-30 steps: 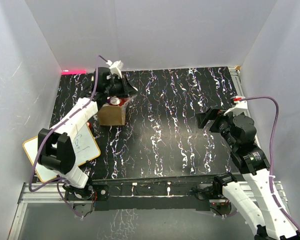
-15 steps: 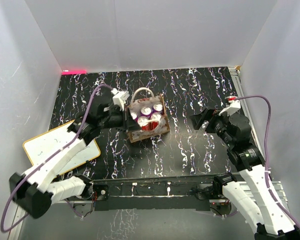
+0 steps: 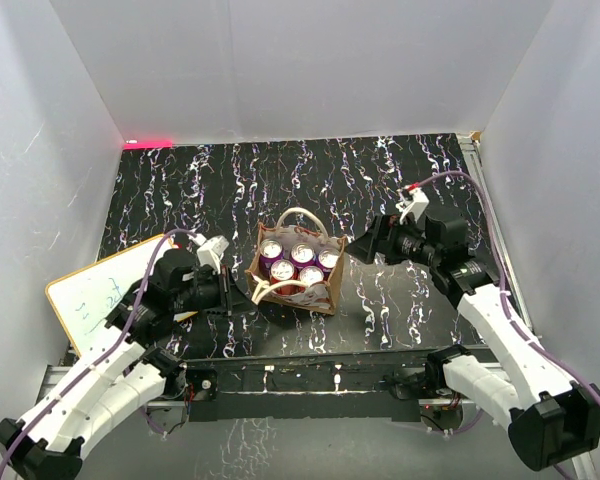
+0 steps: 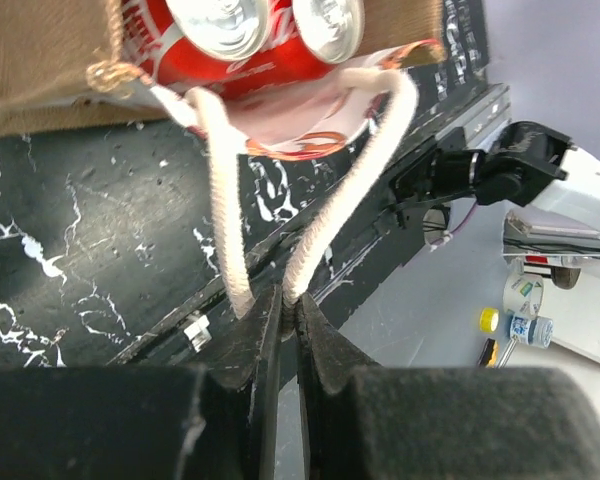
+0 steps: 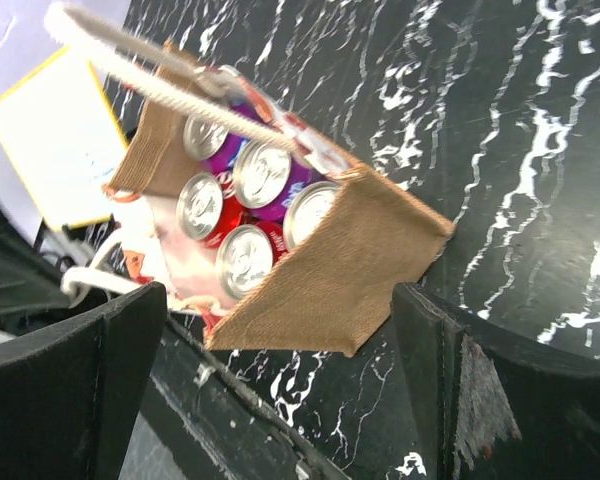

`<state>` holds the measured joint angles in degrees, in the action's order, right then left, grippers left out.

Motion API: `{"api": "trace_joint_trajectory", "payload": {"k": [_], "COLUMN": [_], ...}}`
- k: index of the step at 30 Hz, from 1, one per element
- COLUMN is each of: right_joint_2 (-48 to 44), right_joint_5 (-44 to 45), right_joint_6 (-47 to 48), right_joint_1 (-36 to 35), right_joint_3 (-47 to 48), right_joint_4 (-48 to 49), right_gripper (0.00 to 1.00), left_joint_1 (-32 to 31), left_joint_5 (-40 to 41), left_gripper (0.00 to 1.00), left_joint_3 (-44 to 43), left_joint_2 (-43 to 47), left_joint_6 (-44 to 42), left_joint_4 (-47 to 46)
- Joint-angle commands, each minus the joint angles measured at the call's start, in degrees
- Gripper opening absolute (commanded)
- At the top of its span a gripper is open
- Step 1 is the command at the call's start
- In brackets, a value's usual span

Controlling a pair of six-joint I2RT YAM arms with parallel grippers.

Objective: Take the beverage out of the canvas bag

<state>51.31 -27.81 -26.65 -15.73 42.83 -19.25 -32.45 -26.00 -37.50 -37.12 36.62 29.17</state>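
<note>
Tan-brown boxy canvas bag (image 3: 325, 298), mouth up, at lower centre of the overhead frame, near the table's front edge. It is packed with red and purple beverage cans (image 3: 293, 262). The left gripper (image 3: 242, 297), at the bag's lower-left side, is clamped on one cream rope handle (image 4: 223, 200). The right gripper (image 3: 358, 250), just beside the bag's upper-right corner, has its fingers spread wide and holds nothing. The black white-veined tabletop (image 3: 400, 180) extends well beyond the bag toward the upper frame. A white orange-rimmed board (image 3: 90, 300) lies at the left edge.
</note>
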Motion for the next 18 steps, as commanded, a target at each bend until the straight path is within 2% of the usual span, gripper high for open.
{"api": "trace_joint_trajectory", "payload": {"k": [1,4,7,10,14,16,18], "right_joint_2": [1.90,4.77,8.43,13.55,19.66,22.39,24.09], "right_joint_5": [-4.31,-1.68,3.60,7.77,18.97,24.65,30.03], "right_joint_6": [4.31,6.48,7.02,8.34,9.12,8.42,6.28], "right_joint_1": [-3.96,-8.04,-12.86,-18.04,-27.74,-31.90,-34.76], "right_joint_3": [5.77,9.55,13.78,18.78,24.48,27.20,28.27], "right_joint_4": [2.21,-0.40,-3.31,-7.15,-12.22,-15.81,-17.91], "right_gripper": [0.97,0.91,0.86,0.77,0.70,0.65,0.65], "left_joint_1": [-0.21,-0.21,-0.18,-0.19,-0.21,-0.20,-0.22], "left_joint_5": [-1.61,-4.05,-3.64,-3.11,-1.43,-2.04,-3.79], "left_gripper": [0.00,0.00,0.00,0.00,0.00,0.00,0.00], "left_joint_3": [2.22,1.89,-0.56,-3.15,-6.29,-6.06,-5.70], "left_joint_2": [-3.07,-5.71,-7.81,-9.06,-9.96,-9.54,-9.38], "left_joint_6": [2.55,1.41,-0.95,-4.05,-7.67,-8.65,-9.24], "left_joint_4": [-0.69,-0.26,4.03,9.09,16.58,17.27,16.96]}}
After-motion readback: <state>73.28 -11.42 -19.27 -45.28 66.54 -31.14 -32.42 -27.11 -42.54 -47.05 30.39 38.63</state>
